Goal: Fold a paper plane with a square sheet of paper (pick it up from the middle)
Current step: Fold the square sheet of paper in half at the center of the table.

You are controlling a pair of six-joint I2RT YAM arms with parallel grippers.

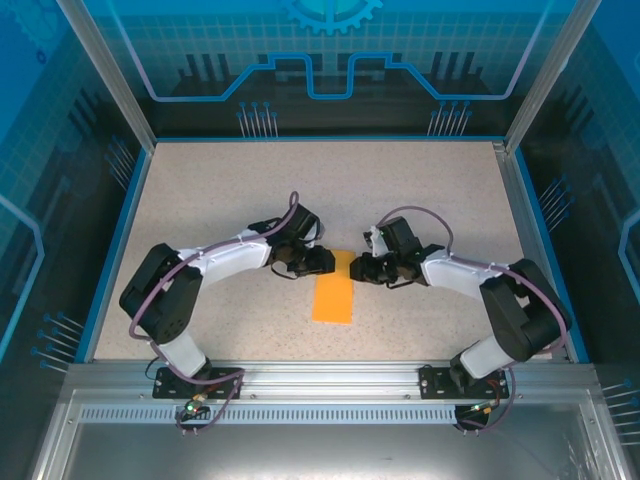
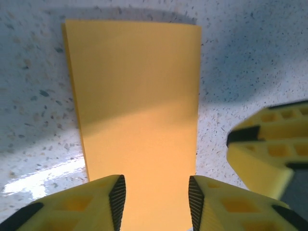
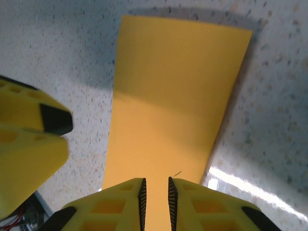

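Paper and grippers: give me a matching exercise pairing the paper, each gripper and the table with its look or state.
1. paper
2. left gripper
3. right gripper
4. table

A. pale speckled surface
B. jaws a wide gap apart
C. flat orange-yellow rectangle between the grippers
D. jaws a narrow gap apart

Pairs: 1-C, 2-B, 3-D, 4-A

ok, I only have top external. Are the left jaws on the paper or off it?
Observer: Off. In the left wrist view the left gripper has its jaws apart, and the paper lies flat on the table below the gap.
Operator: And the right?
Observer: The right gripper has only a narrow slit between its jaws. The paper lies flat under it and looks unpinched.
Operator: Fold tidy?
Observer: Nearly. In the left wrist view a thin second layer peeks out along one long edge.
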